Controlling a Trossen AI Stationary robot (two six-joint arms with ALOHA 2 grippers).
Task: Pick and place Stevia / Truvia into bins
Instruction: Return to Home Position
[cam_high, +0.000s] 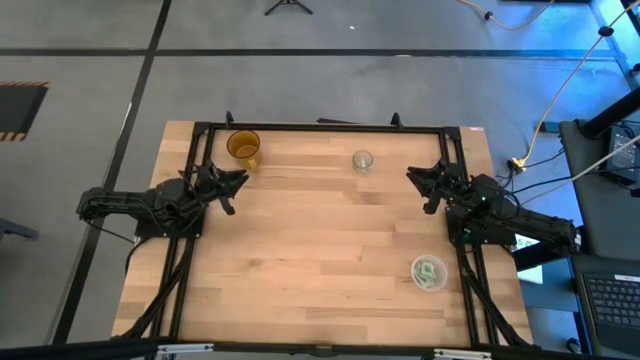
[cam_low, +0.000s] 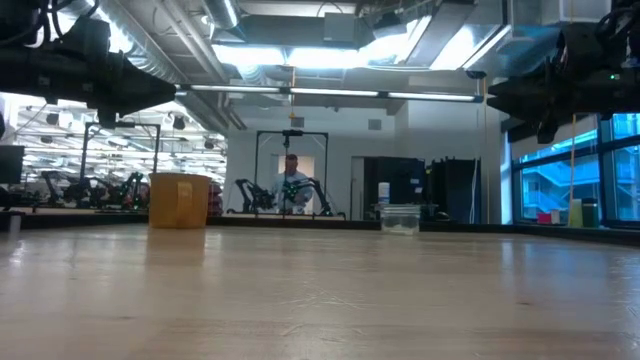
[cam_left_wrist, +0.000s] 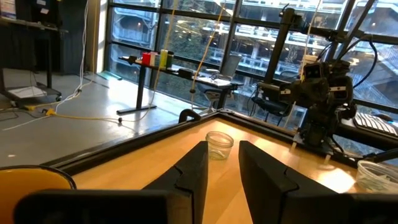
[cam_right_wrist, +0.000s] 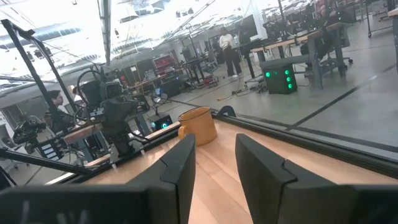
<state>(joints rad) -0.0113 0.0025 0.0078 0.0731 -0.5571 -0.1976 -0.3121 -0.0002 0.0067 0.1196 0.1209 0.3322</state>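
Note:
The wide, shallow clear bin (cam_high: 429, 272) stands near the table's right near corner. White-and-green Stevia sachets (cam_high: 428, 270) lie inside it; its rim (cam_left_wrist: 378, 176) also shows in the left wrist view. No loose sachet shows on the table. My left gripper (cam_high: 238, 181) hovers open above the table's left far part, beside the yellow cup. My right gripper (cam_high: 415, 176) hovers open at the right far part, well away from the bin. Both fingertip gaps, left (cam_left_wrist: 224, 163) and right (cam_right_wrist: 214, 163), hold nothing.
A yellow cup (cam_high: 243, 146) stands near the far left corner and a small clear cup (cam_high: 362, 160) at the far edge's middle. A black frame (cam_high: 320, 127) rims the table. Bare wood (cam_high: 320, 250) spreads between the arms. A person (cam_low: 291, 185) stands far behind the table.

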